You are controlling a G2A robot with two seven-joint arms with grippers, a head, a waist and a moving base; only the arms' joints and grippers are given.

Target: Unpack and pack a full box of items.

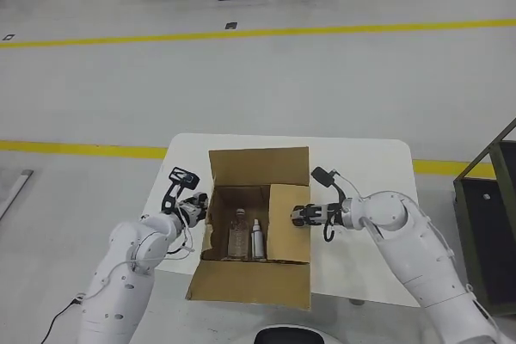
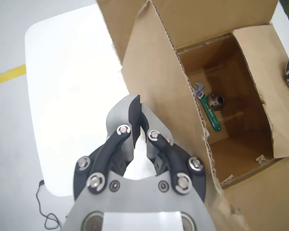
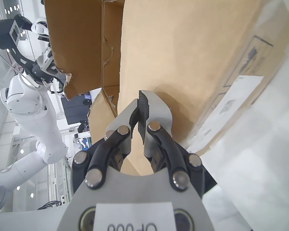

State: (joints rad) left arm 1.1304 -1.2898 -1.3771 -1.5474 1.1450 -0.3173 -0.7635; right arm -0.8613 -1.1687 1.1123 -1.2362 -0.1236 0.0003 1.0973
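An open cardboard box (image 1: 258, 163) stands on the white table (image 1: 361, 163). In the top view a clear bottle (image 1: 238, 232) and a white bottle (image 1: 257, 239) lie inside it. The left wrist view shows a green-handled wrench (image 2: 208, 111) and a metal fitting (image 2: 215, 100) on the box floor. My left gripper (image 2: 137, 105) is shut and empty, pressed against the outer face of the upright left flap (image 2: 163, 78). My right gripper (image 3: 141, 104) is shut with its tips against the right flap (image 1: 290, 224), which leans inward over the box.
A dark green metal frame (image 1: 499, 224) stands off the table's right side. The box's near flap (image 1: 249, 284) hangs out toward the table's front edge. A thin black cable (image 2: 45, 208) lies on the floor beside the table.
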